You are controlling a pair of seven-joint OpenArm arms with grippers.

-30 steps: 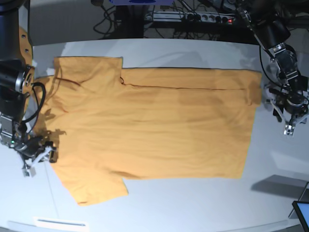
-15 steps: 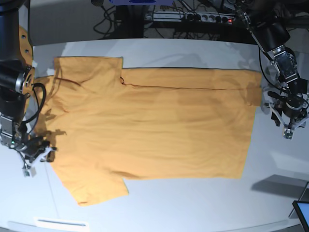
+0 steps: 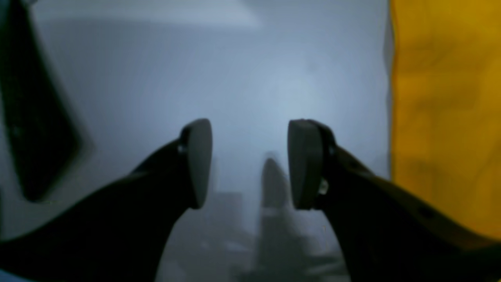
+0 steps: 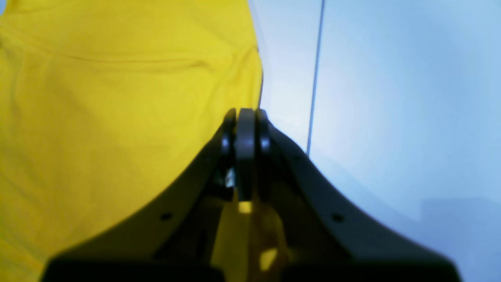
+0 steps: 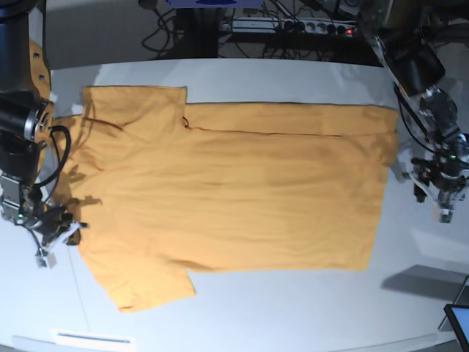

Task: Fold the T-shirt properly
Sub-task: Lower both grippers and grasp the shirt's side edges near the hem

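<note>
right claw (image 4: 245, 152) is pressed shut at the t-shirt's (image 5: 234, 194) edge beside the lower sleeve; yellow cloth shows beneath its fingers, but whether any fabric is pinched cannot be told. left claw (image 3: 250, 162) hangs spread apart over bare white surface (image 5: 293, 308), just beside the shirt's hem and gripping nothing. the orange-yellow t-shirt lies flat across the middle of the surface, sleeves toward the right arm, hem toward the left. cables (image 5: 293, 29) and a power strip (image 5: 293, 26) sit behind the far edge.
</note>
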